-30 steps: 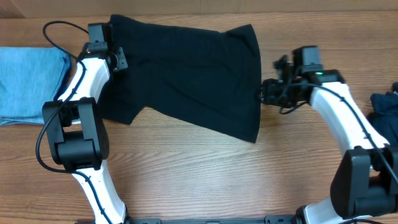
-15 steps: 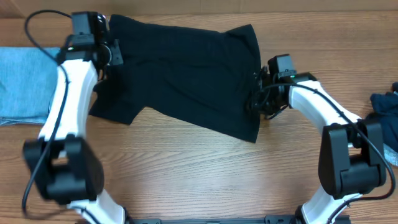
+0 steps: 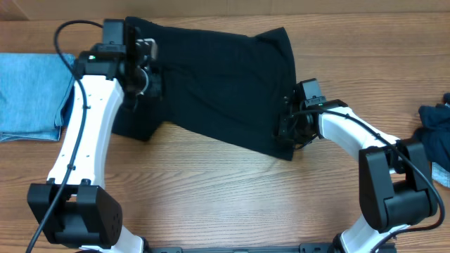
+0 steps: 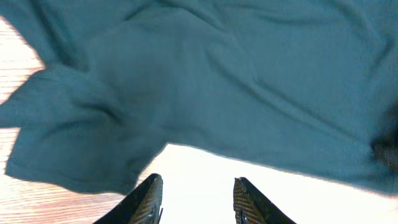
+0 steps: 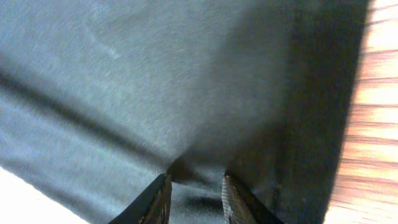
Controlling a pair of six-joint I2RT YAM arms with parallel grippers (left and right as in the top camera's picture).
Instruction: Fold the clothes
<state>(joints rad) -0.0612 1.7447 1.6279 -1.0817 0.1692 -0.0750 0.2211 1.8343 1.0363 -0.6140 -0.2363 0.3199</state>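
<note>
The right gripper (image 3: 285,131) has slid nearer along the shirt's (image 3: 218,84) right hem, its fingers (image 5: 155,199) pinching a pucker of cloth by the near corner. The left gripper (image 3: 150,69) has swung in over the left sleeve, fingers (image 4: 146,199) spread, holding nothing. The shirt lies toward the table's (image 3: 211,197) far edge

The overhead camera looked straight down from well above the worktop (image 3: 211,197), taking in both arms and the whole black T-shirt (image 3: 218,84). The left wrist camera sat close behind the left gripper (image 4: 196,196), facing down onto the shirt's sleeve side and some bare wood. The right wrist camera, behind the right gripper (image 5: 194,186), was nearer still, its view filled by the hem edge. The overhead view shared both patches.
</note>
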